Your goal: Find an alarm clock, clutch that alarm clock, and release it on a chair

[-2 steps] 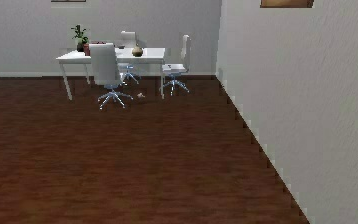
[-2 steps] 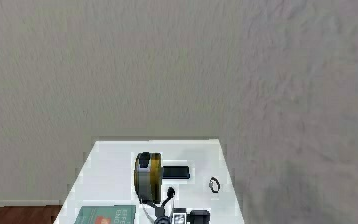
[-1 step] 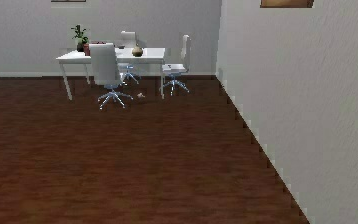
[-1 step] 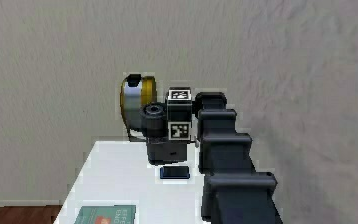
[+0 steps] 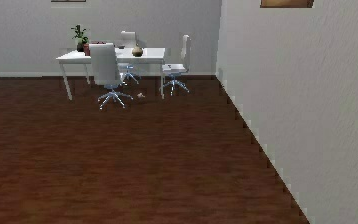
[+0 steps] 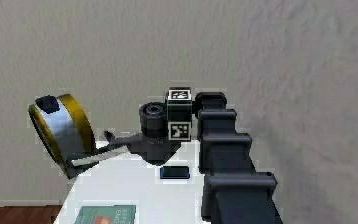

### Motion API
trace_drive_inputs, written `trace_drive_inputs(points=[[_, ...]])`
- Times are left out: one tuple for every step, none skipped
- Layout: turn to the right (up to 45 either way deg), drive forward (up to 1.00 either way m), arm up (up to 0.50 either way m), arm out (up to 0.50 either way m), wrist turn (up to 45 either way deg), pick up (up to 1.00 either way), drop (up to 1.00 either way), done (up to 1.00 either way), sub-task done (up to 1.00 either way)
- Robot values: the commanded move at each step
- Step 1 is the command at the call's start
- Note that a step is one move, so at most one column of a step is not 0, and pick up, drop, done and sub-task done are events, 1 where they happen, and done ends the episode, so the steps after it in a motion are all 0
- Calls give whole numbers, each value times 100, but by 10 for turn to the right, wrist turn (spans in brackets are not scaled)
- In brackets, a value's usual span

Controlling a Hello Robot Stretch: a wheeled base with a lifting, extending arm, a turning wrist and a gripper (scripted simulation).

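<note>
At the far end of the arm (image 6: 227, 165), the pincer (image 6: 99, 150) holds an alarm clock (image 6: 59, 125). The clock hangs clear above the left edge of a white tabletop (image 6: 137, 190), with bare grey wall behind it. It is round and drum-shaped, with a gold-yellow rim, a pale blue-grey side and a dark patch near its top. I cannot tell whether the pincer's fingers are spread or pressed against the clock. Two white squares with black marks (image 6: 179, 128) sit just right of the pincer's dark body.

On the tabletop below, a small dark flat slab (image 6: 174, 172) lies just beside the arm. A teal, book-like cover (image 6: 105, 214) lies at the near edge, and its print is too small to read. Dark wood floor (image 6: 22, 215) shows past the tabletop's near left corner.

Ahead in the forward view, across the same kind of dark wood floor, a second tabletop (image 5: 87, 57), also white, stands near the back wall. A potted plant (image 5: 80, 38) stands at its back left corner. Toward its right end sits a dark round thing (image 5: 137, 50), perhaps a bowl; what it holds is too small to tell.

Three white swivel chairs stand around this tabletop. One chair (image 5: 109, 70) is at the front edge, another (image 5: 177, 65) is at the right end, and a third (image 5: 127, 42) is behind the back edge. A framed picture (image 5: 287, 3) hangs high on the wall at the forward view's right.
</note>
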Motion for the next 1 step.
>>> trace_drive_inputs(points=[[0,0,0,0,-450,0,0,0,0]])
